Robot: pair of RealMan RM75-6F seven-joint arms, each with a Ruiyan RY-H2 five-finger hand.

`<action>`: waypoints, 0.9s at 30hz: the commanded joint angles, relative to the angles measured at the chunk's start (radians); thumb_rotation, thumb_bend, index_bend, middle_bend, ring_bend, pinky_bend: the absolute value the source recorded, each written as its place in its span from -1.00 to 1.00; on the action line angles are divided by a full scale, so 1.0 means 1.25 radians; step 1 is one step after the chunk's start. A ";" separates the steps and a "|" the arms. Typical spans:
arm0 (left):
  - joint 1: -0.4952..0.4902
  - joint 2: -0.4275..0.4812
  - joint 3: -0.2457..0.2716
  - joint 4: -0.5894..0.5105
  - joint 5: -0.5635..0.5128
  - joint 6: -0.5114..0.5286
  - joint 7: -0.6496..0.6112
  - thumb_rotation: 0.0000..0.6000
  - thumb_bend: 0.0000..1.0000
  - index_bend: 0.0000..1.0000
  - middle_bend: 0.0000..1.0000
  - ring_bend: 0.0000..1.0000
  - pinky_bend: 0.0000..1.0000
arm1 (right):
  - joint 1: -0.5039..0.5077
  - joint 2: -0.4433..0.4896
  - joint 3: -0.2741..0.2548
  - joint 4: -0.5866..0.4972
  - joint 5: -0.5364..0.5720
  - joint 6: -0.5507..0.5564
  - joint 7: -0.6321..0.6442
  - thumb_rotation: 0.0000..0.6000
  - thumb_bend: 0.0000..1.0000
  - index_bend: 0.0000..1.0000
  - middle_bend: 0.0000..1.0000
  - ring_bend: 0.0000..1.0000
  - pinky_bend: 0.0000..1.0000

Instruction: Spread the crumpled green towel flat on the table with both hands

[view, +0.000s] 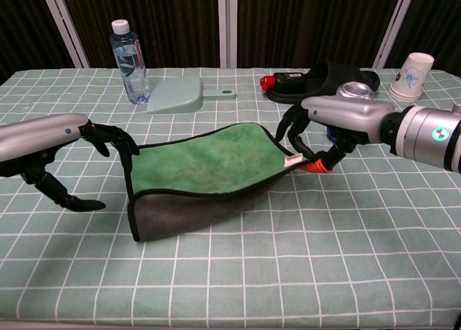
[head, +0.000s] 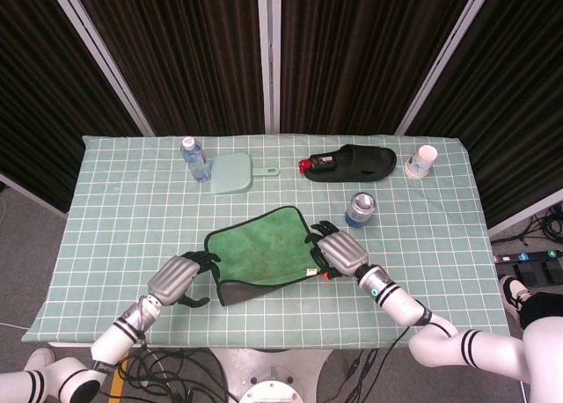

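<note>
The green towel [head: 259,252] [view: 205,164] lies partly spread on the table's near middle, green side up. Its near edge stands raised and folds down, showing the grey underside. My left hand [head: 179,280] [view: 65,146] is at the towel's left edge, by its far-left corner. Its open fingers [view: 121,139] have let go of the towel, while the thumb is spread well below them. My right hand [head: 339,253] [view: 328,121] pinches the near-right corner by its white tag [view: 313,166], just above the tablecloth.
A blue can [head: 360,208] stands just behind my right hand. Along the far side are a black sandal [head: 352,163], a paper cup [head: 422,161], a pale green dustpan [head: 233,172] and a water bottle [head: 195,158]. The table's front edge [head: 264,328] is some way from both hands.
</note>
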 commanded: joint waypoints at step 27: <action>-0.016 -0.078 -0.055 0.093 -0.106 0.002 0.131 1.00 -0.78 -0.40 -0.50 -0.56 -0.49 | -0.053 0.078 -0.045 -0.063 -0.111 0.103 -0.128 -0.43 -1.00 -0.86 -1.00 -1.00 -1.00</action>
